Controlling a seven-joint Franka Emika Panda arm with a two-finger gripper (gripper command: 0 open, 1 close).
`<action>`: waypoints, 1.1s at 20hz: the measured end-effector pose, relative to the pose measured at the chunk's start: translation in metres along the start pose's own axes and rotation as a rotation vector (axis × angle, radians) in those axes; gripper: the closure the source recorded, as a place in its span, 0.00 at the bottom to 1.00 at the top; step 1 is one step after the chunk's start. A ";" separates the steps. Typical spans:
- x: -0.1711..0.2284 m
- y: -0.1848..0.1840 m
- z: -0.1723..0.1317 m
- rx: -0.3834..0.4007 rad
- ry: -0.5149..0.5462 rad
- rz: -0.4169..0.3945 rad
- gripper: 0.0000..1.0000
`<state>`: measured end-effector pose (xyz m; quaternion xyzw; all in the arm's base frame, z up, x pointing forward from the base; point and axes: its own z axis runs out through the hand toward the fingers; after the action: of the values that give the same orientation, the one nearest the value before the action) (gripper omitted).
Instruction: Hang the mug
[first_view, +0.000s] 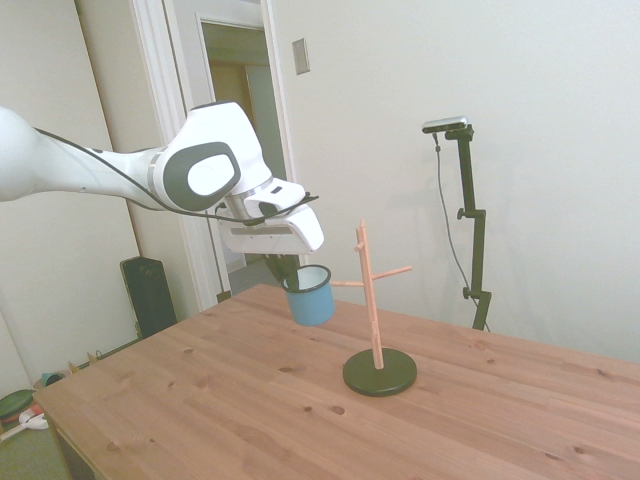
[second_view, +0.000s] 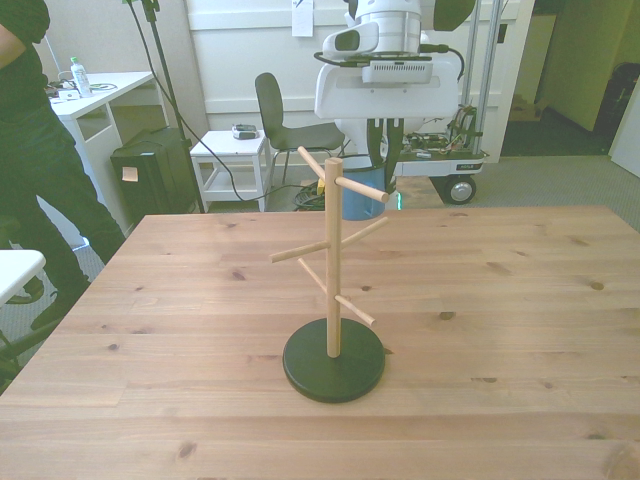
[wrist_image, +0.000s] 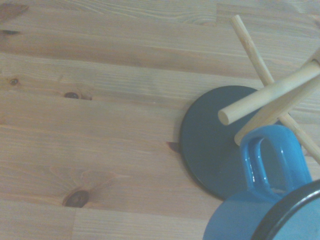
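Mug (first_view: 309, 294) hangs, apparently pinched, beneath gripper (first_view: 288, 270).

Wooden desk (second_view: 520, 300). Person (second_view: 40, 170) in dark clothes stands at front view's left. Behind: dark chair (second_view: 280, 115), small white side table (second_view: 232, 160), white desk with bottle (second_view: 77, 74).

Mug (first_view: 310, 295) up off the worktop (first_view: 250, 410), held at the end effector (first_view: 287, 270), just beside the peg stand (first_view: 375, 310) on the arm's side. Handle (wrist_image: 270, 160) close to a peg tip. Behind the stand's post in the front view. Person (second_view: 40, 150) beyond the front view's left edge of the worktop.
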<state>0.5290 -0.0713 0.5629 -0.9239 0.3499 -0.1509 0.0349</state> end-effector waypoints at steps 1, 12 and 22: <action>0.002 -0.002 0.002 -0.001 -0.002 -0.002 1.00; -0.012 -0.031 0.002 0.003 -0.015 -0.064 1.00; -0.006 -0.032 0.002 -0.003 -0.022 -0.059 1.00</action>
<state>0.5460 -0.0435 0.5653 -0.9354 0.3225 -0.1410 0.0328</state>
